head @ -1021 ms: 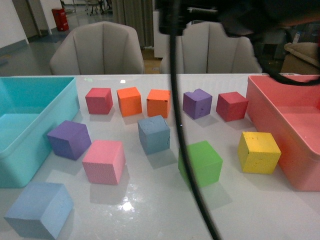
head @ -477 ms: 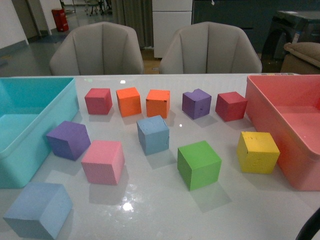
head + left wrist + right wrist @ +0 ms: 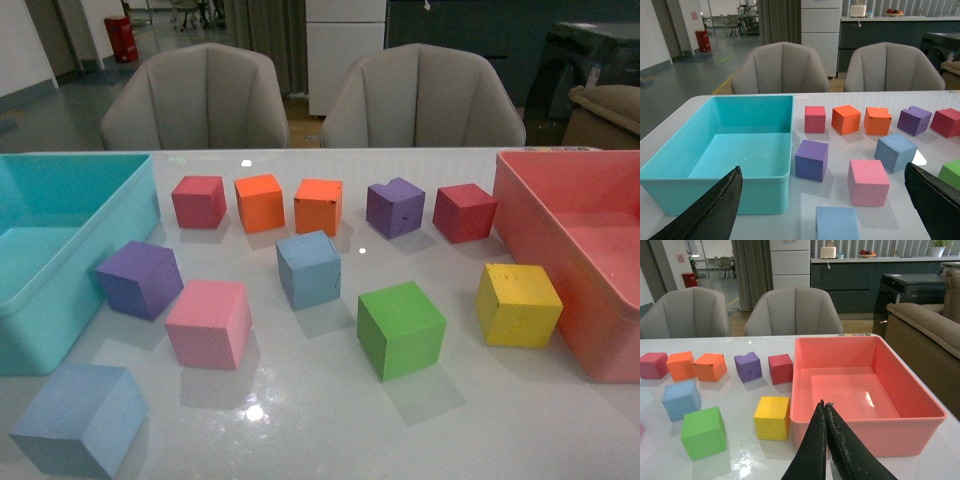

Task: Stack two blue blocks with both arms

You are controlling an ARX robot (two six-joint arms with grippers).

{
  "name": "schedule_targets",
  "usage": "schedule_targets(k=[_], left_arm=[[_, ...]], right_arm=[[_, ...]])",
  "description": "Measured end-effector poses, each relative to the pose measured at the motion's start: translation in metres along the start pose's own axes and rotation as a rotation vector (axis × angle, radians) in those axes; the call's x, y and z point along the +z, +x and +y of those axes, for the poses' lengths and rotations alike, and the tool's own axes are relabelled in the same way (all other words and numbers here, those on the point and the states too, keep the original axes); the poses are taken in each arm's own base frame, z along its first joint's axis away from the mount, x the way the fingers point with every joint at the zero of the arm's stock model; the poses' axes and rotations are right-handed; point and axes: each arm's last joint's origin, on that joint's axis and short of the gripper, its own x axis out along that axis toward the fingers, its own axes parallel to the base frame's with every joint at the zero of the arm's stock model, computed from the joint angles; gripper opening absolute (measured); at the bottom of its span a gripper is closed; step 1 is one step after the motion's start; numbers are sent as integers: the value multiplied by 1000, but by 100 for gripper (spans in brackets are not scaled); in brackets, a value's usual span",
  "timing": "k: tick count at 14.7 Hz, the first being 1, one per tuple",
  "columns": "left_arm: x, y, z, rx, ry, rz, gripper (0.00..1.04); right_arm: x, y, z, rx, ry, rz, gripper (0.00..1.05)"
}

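- Your left arm's jaws stand wide open. In the left wrist view, its 2 dark fingers sit far apart and hold nothing.
- Your right arm's jaws are closed on nothing. In the right wrist view, its 2 black fingers press together in front of the pink bin.
- The first blue block sits at the centre of the front frame on the white surface. It touches no other block.
- The second blue block lies in the lower left corner of the front frame, turned corner-on, just beside the teal bin.
- The 2 blue blocks are well apart and not stacked. Each rests on the surface, and the pink block lies roughly between them.
- A purple block sits left of centre, near the teal bin's wall.
- The green block is right of centre, and the yellow block is further right, near the pink bin.
- Across the upper middle of the front frame runs a row of 5 blocks: red, orange, orange, purple and red.
- The teal bin fills the left edge of the front frame, and the pink bin fills the right edge.
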Motion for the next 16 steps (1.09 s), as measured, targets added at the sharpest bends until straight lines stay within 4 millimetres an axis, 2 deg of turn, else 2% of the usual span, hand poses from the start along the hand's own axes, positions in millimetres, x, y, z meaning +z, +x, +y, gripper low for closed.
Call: schedule_targets(k=[3,4,5,13,14,16], left_arm=[[0,0,0,0,0,0,98],[0,0,0,1,0,0,98],[0,0,0,0,0,0,98],[0,0,0,0,0,0,98],[0,0,0,0,0,0,98],[0,0,0,0,0,0,98]], right_arm=[[-2,-5,0,0,0,13,2],[-5,-13,0,2,0,26,2],[0,-14,0,2,0,-17,2],[-3,-14,0,2,0,3,2],[-3,-14,0,2,-2,3,12],[-3,-14,0,2,-1,3,39]])
